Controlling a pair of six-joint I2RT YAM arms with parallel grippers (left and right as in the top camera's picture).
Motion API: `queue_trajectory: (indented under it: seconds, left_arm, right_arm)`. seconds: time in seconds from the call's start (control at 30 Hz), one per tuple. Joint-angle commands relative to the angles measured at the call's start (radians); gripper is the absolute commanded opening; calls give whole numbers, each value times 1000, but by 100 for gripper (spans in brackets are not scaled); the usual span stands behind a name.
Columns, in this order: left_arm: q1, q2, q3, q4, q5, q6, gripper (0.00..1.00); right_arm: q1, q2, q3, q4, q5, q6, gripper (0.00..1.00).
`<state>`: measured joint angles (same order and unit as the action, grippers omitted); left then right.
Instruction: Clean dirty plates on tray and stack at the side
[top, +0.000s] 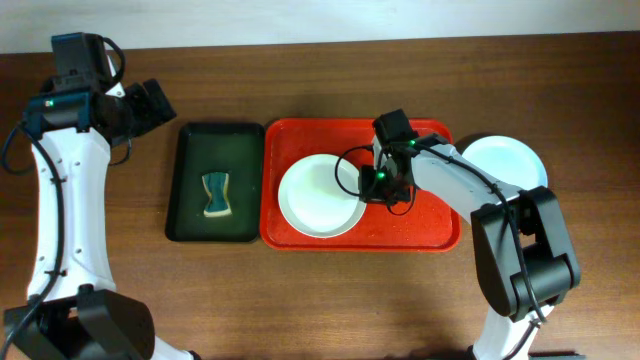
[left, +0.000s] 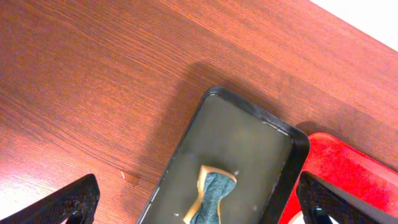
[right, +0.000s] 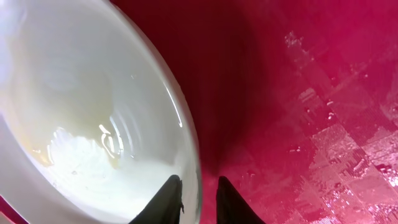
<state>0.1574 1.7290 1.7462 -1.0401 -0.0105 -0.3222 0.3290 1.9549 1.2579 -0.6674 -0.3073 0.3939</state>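
No readable text, labels, brands or numbers in any view. The red tray, the white plate on it and the dark green tray just left of it all show plain, unprinted surfaces. Any marking on the arm housings is too small to make out.

Your R gripper sits at the right rim of the white plate, on the red tray. Sponge lies in green tray, to its left.
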Motion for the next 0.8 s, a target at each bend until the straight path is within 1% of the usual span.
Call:
queue_trajectory:
  seconds: [0.0,0.07,0.43,0.5,0.53,0.6,0.63,0.77]
  left_arm:
    - [3,5,-2,-2,7,-14,99]
    - [3,5,-2,-2,7,-14,99]
    - [0,5,-2,-2,7,-14,99]
    - [1,5,-2,-2,7,-14,100]
    - [1,5,-2,-2,7,-14,99]
    - [1,5,-2,-2,7,-14,99]
    - [0,5,-2,-2,7,-14,99]
    - [0,5,-2,-2,7,-14,99]
  right_arm:
    - [6,-16,-16,2,5,3,12]
    - [6,-16,-26,-1,5,3,4]
    - [6,-16,-71,21,5,3,5]
    - [5,-16,-70,26,5,3,11]
    - [5,-16,-70,25,4,3,11]
    - [5,-17,-70,25,2,3,7]
    - [5,-17,-68,24,-9,3,4]
    - [3,-17,-27,4,-24,6,4]
